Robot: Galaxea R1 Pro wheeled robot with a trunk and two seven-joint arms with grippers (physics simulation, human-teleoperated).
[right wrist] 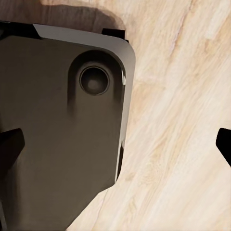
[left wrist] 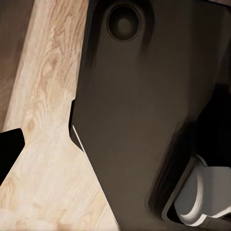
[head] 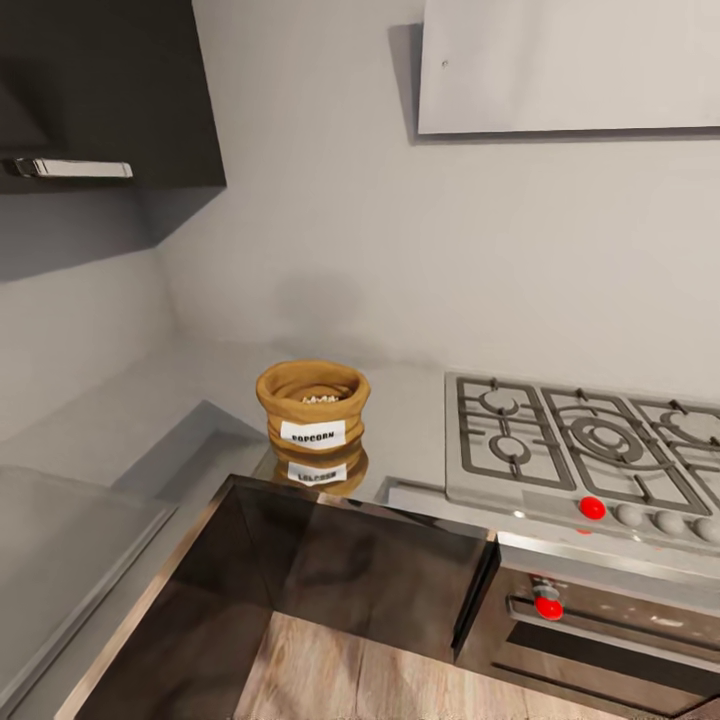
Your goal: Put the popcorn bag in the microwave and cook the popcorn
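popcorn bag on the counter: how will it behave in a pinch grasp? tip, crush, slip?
The popcorn bag looks squat with a wide base, so it probably won't tip easily. Its brown paper walls and rolled rim would likely dent under a hard squeeze. It stands on the glossy countertop, which mirrors its label, so a sideways push may slide it.

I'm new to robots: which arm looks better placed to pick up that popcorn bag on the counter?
Probably the left, narrowly. The popcorn bag sits left of centre in the head view, with the hob to its right. Both wrist views face the floor, so both arms seem low.
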